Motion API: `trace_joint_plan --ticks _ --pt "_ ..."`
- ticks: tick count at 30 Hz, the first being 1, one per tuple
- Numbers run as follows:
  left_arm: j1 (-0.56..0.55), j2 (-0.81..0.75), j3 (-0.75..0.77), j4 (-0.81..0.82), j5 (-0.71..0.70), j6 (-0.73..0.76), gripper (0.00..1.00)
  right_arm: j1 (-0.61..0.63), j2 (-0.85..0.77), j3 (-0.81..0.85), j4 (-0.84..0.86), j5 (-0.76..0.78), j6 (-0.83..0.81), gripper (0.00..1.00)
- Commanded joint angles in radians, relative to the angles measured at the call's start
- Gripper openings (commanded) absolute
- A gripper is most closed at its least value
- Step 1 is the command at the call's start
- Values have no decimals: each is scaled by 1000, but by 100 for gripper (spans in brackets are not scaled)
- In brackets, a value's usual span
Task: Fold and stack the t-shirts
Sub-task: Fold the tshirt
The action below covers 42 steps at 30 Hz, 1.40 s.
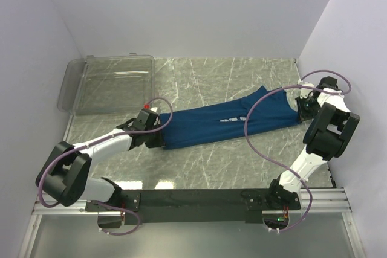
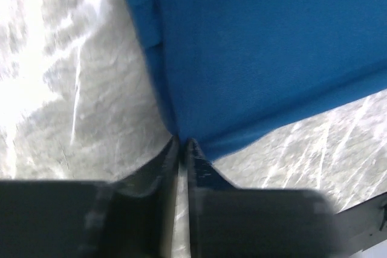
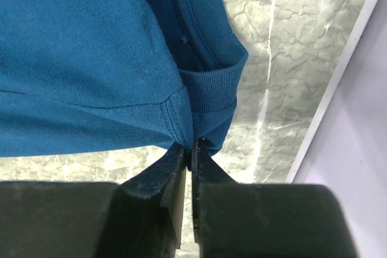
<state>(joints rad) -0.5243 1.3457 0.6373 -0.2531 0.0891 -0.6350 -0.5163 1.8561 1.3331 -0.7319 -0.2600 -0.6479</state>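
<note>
The left gripper point(image 1: 158, 138) is pinching the left end of the shirt point(image 1: 211, 126) in the top view, while the right gripper point(image 1: 300, 111) is pinching its right end close to the right wall. The shirt is lying across the middle of the table point(image 1: 211, 167) as a long, dark blue band, running from lower left up to the right and widening toward the right end. A small pale print is showing partway along it. A clear bin point(image 1: 109, 83) is sitting at the far left corner, apart from the shirt.

In the left wrist view, the fingers are standing almost pressed together, only a thin slit between them. Their tips are nipping the corner of a folded blue edge, and a hem line is running up the cloth on the left. The cloth looks smooth, and it is resting on the marbled table on both sides.

In the right wrist view, the fingers are likewise nearly together, and their tips are biting the stitched hem where it meets the ribbed collar point(image 3: 211, 92). The cloth is spreading out to the left in layered folds
</note>
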Motion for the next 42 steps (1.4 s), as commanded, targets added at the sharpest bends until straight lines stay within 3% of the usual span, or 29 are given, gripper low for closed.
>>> trace_joint_plan --ticks 1,2,3,4,6,9,23,33,38,42 --pt "-2 1 -30 -44 -5 -48 18 -22 15 11 25 33 -36 12" --pt "-3 -5 -34 -52 -14 -55 26 -24 15 14 17 33 -36 15" --pt "-2 -23 -36 -57 -17 -66 40 -24 14 18 14 27 -39 18" --pt "-2 -37 -37 -61 -18 -71 46 -24 9 20 12 25 -36 25" --pt "0 -77 -36 -77 -26 -87 56 -25 5 26 0 18 -36 29" --pt "0 -111 -13 -92 -40 -98 60 -25 -9 44 -18 -1 -39 38" --pt "3 45 96 35 66 -117 53 -25 -3 113 -84 -82 -22 41" --pt "3 153 150 51 89 -115 42 -25 26 112 -70 -87 -3 41" --pt "3 174 145 46 87 -112 41 -25 34 118 -66 -88 1 40" --pt "1 182 144 57 104 -111 33 -25 41 127 -67 -88 5 40"
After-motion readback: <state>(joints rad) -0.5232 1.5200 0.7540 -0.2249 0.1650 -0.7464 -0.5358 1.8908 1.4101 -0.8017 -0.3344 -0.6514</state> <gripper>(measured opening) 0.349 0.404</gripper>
